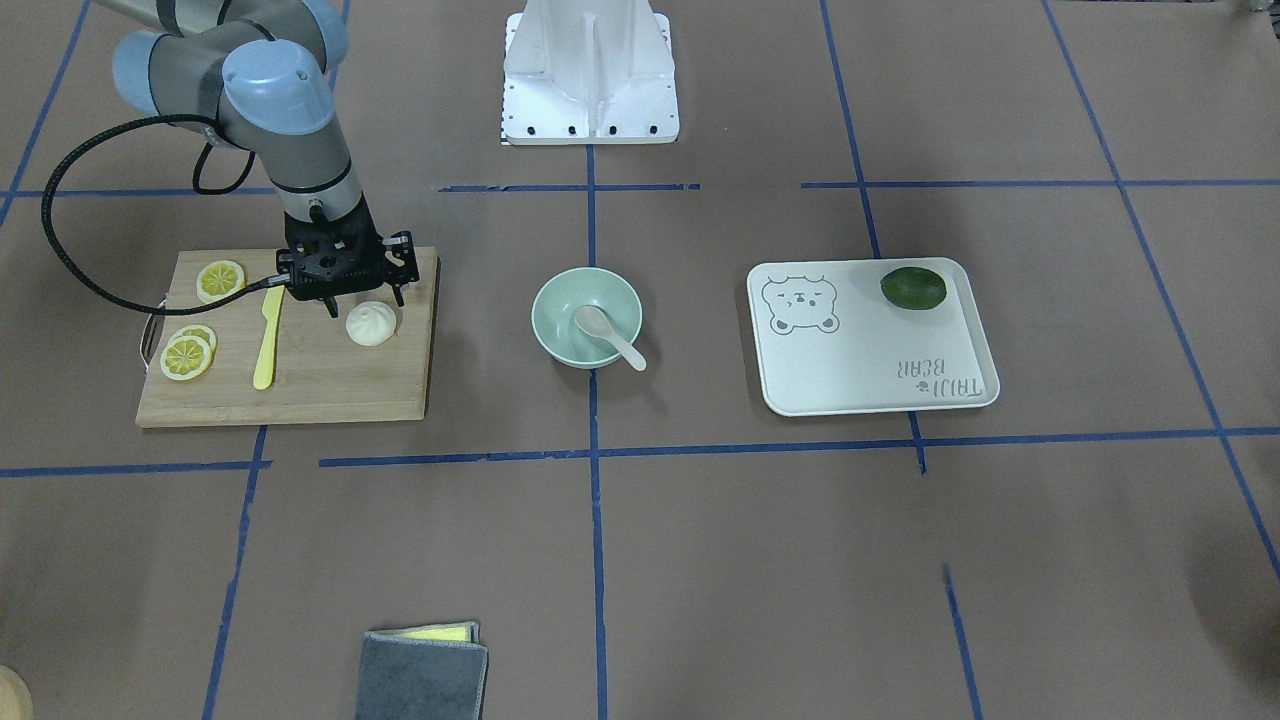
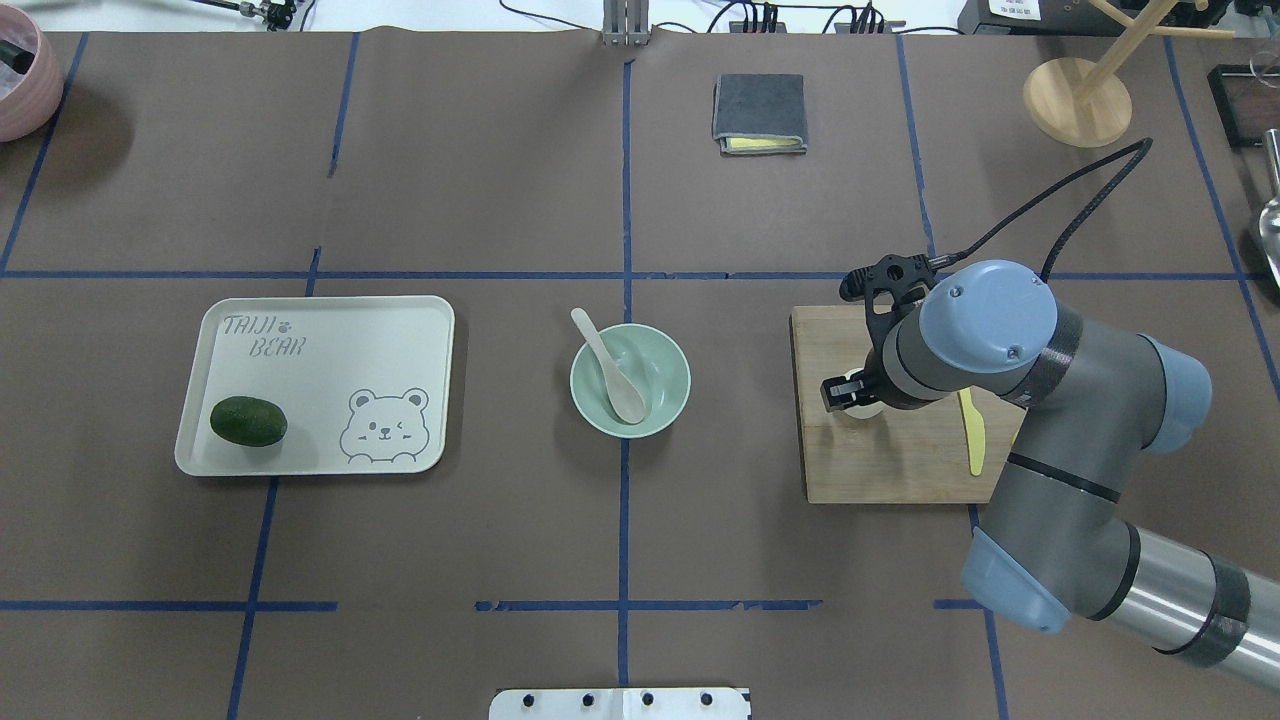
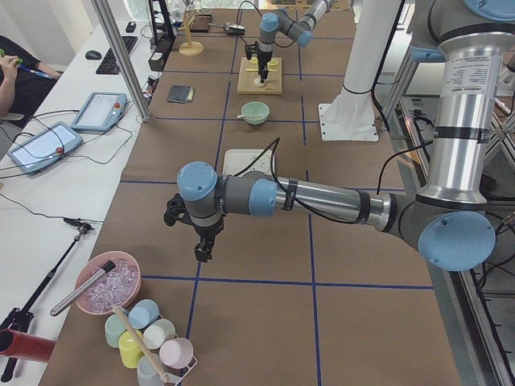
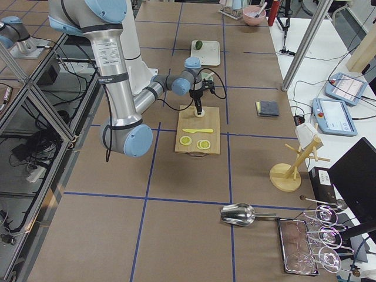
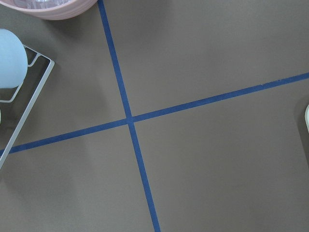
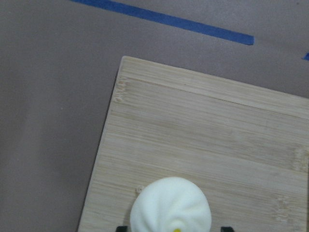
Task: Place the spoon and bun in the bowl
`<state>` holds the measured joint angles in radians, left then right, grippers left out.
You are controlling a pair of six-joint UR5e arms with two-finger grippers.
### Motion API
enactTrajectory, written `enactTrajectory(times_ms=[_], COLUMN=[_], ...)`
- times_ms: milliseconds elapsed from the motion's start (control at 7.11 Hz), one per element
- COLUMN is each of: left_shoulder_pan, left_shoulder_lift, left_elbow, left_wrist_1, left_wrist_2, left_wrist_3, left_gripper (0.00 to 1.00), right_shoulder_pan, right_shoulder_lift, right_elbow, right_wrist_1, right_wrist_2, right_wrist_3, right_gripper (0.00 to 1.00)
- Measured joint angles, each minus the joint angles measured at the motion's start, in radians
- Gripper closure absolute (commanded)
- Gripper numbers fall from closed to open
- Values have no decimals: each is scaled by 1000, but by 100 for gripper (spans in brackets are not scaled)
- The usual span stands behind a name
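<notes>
White pleated steamed bun [image 1: 372,324] on the bamboo board [image 1: 330,385], front view: my right end effector [image 1: 366,303] hangs spread over it; the cream plastic spoon [image 1: 608,335] lies in the round mint-green bowl [image 1: 553,338]. Wrist view: bun centred low, so I'd drop straight and squeeze softly.

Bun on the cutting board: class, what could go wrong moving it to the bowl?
1. The right gripper is open over the round bun; an off-centre close may roll it across the cutting board.
2. The spoon lies in the bowl, handle over the rim; a dropped bun may flip it out.
</notes>
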<state>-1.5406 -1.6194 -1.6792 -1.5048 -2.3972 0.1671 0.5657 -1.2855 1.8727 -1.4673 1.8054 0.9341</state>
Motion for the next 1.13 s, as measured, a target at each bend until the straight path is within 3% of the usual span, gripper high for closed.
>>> enactTrajectory(times_ms=[281,704,1126], left_shoulder_pan=[0,0,0], left_shoulder_lift=[0,-2,-5], left_elbow=[0,0,1], left_wrist_1=[0,0,0], left_wrist_2=[1,1,3], left_wrist_3=[0,0,-1], left_gripper=[0,0,0], right_shoulder_pan=[-1,2,-3], right_shoulder_lift=[4,18,175], right_elbow=[-10,-3,-4], right_wrist_1=[0,-4,-156], right_wrist_2=[-1,-14,-29], right_wrist_3=[-1,3,79], right_gripper=[100,100,100])
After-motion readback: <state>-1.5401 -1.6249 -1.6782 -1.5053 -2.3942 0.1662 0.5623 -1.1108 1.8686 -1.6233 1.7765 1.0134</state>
